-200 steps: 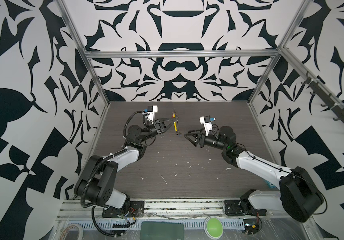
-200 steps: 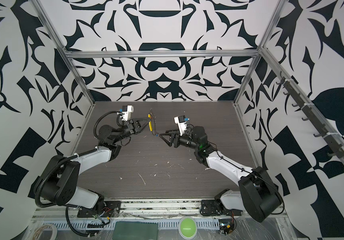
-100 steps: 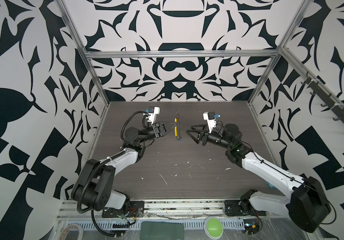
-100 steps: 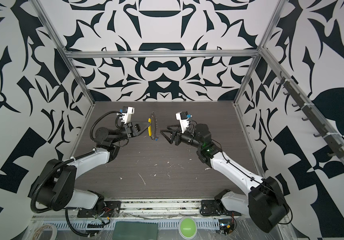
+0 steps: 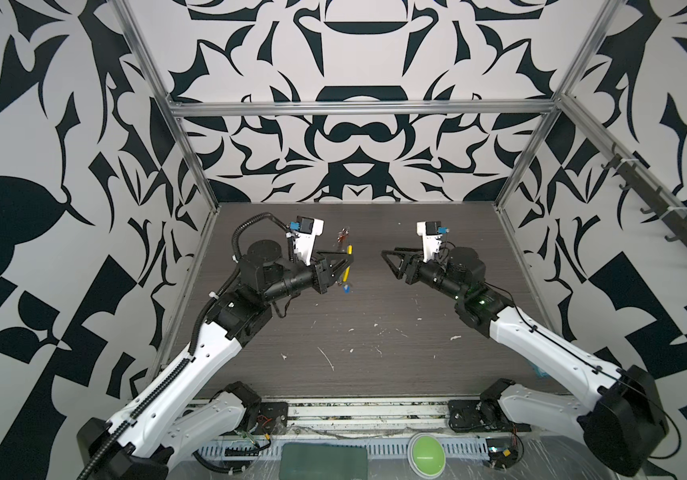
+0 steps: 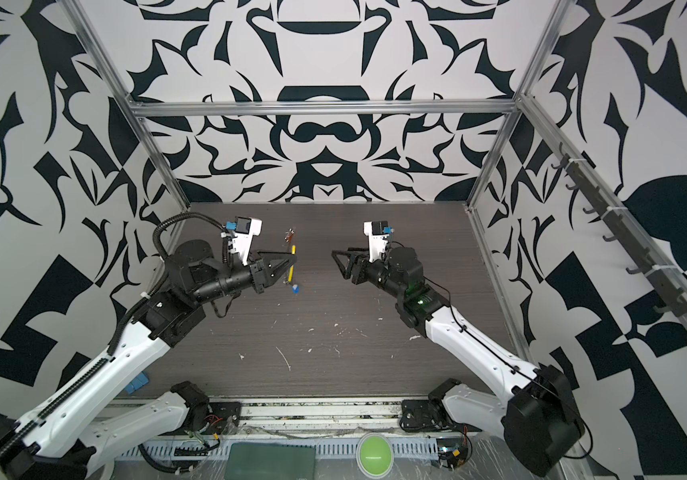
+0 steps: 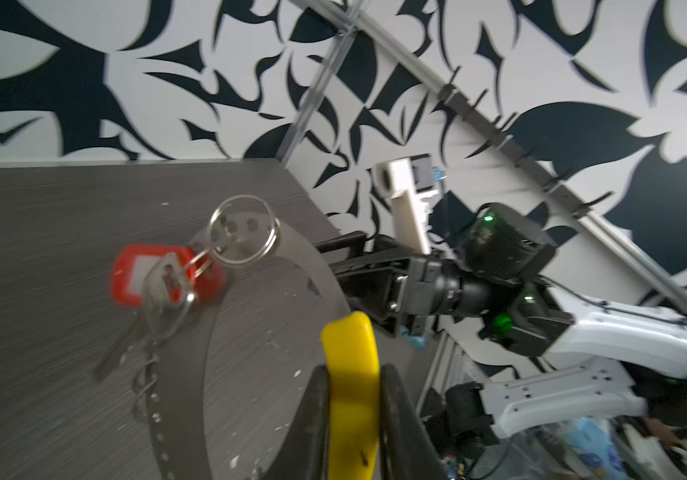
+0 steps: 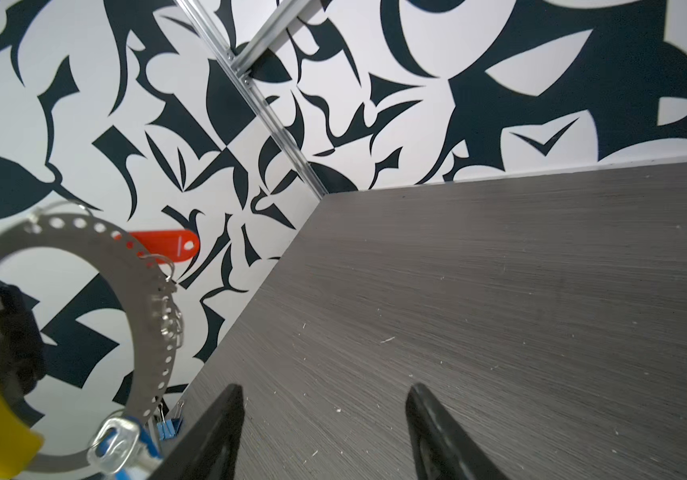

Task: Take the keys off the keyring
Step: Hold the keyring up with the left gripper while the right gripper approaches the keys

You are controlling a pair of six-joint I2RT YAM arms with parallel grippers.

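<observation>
My left gripper (image 5: pixel 345 266) (image 7: pixel 352 395) is shut on the yellow sleeve (image 7: pixel 350 353) of the keyring (image 7: pixel 321 266), a flat grey loop with small holes, held upright above the table. A red-tagged key (image 7: pixel 138 274) (image 5: pixel 342 237) hangs from a small split ring at the loop's far end. A blue-headed key (image 5: pixel 347 289) (image 8: pixel 126 444) hangs at its near end. Both top views show the yellow sleeve (image 6: pixel 292 268) on edge. My right gripper (image 5: pixel 389 259) (image 8: pixel 325 411) stands open and empty, a hand's width to the right of the keyring (image 8: pixel 155 291).
White scraps (image 5: pixel 327 357) litter the dark wooden table (image 5: pixel 375 307). A blue binder clip (image 6: pixel 136 384) lies at the table's front left corner. A green dome button (image 5: pixel 427 453) sits below the front edge. A rail of hooks (image 5: pixel 666 216) lines the right wall.
My right gripper has drawn back to the right, away from the keyring, and its jaws have narrowed a little. The left gripper has kept its hold, and the keyring has risen slightly.
</observation>
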